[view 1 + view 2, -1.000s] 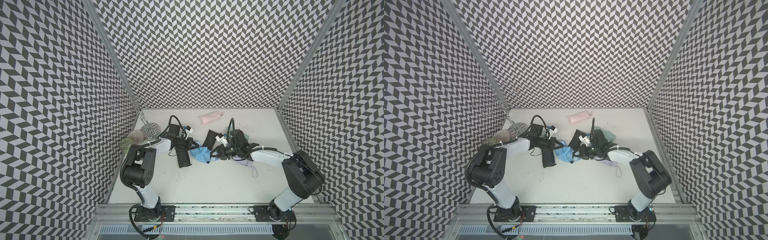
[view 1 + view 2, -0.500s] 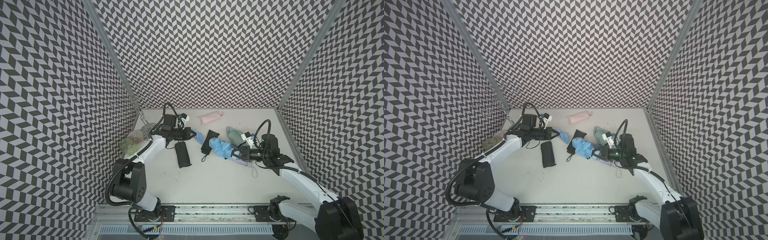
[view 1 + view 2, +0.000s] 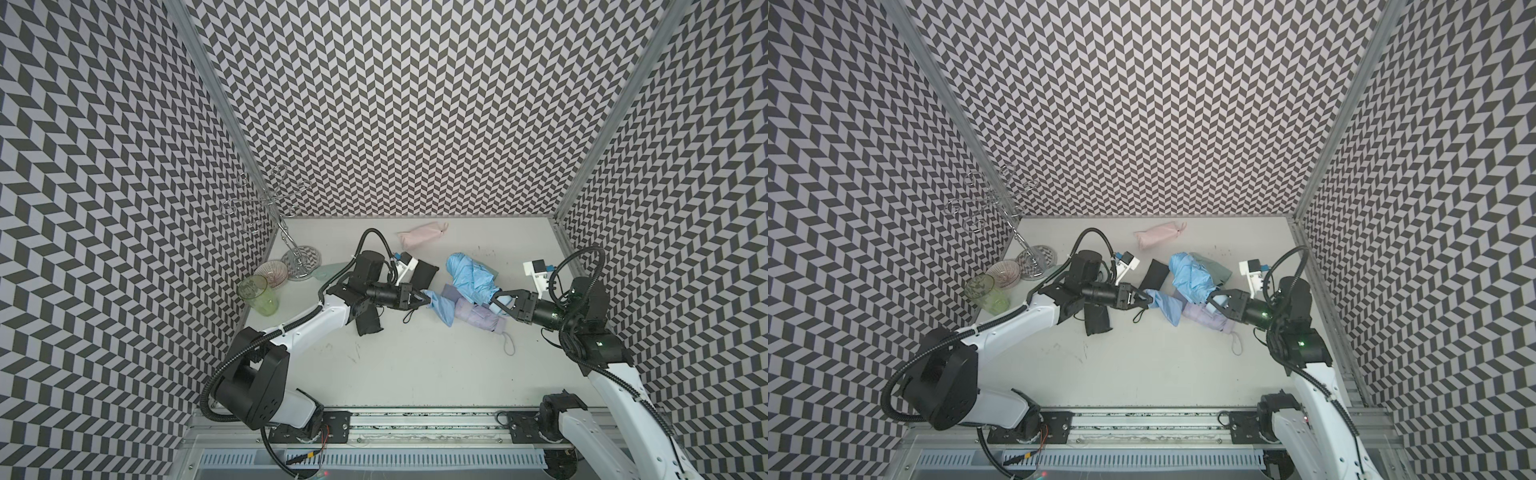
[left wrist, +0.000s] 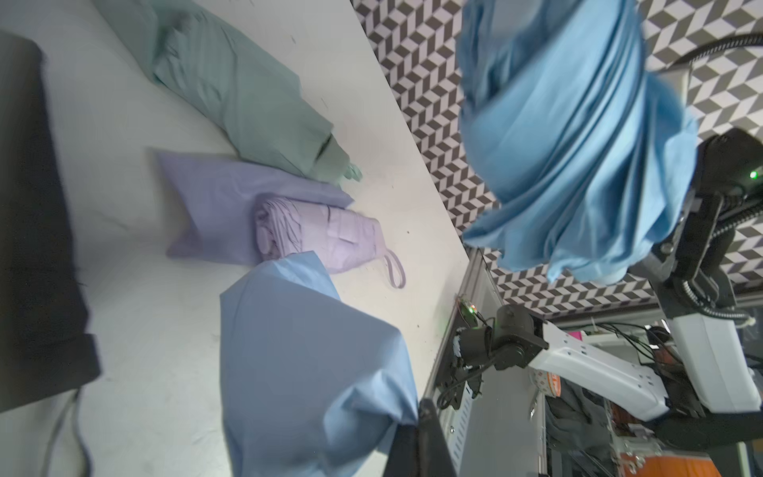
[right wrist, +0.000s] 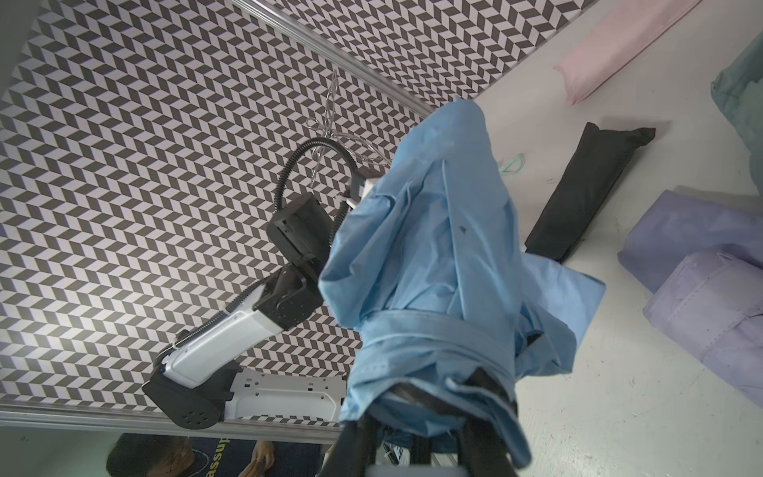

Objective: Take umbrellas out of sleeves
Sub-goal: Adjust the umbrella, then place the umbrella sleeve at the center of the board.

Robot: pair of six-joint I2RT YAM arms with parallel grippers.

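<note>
Both arms have drawn apart since a second ago, when they met over the middle of the tabletop (image 3: 415,365), and the light blue umbrella (image 3: 469,276) is now out of its light blue sleeve (image 3: 441,308). The left gripper (image 3: 420,298) has its jaws pinched narrow on one end of that sleeve, which hangs limp towards the surface. The right gripper (image 3: 498,301) has its jaws closed on the handle end of the light blue umbrella, holding it tilted up, fabric loose and bunched.

The tabletop is pale grey and scuffed, closed in by black-and-white chevron walls (image 3: 395,104). Below and between the grippers lies the lavender umbrella (image 3: 482,319), overlapping a flat lavender sleeve (image 4: 206,206), with a mint umbrella (image 4: 247,95) just beyond. A pink umbrella (image 3: 420,237) lies near the back wall. One black umbrella (image 3: 424,272) lies beside the left wrist, a second black umbrella (image 3: 369,324) under the left arm. A green glass (image 3: 258,294) and a wire stand (image 3: 286,232) occupy the back left corner.
</note>
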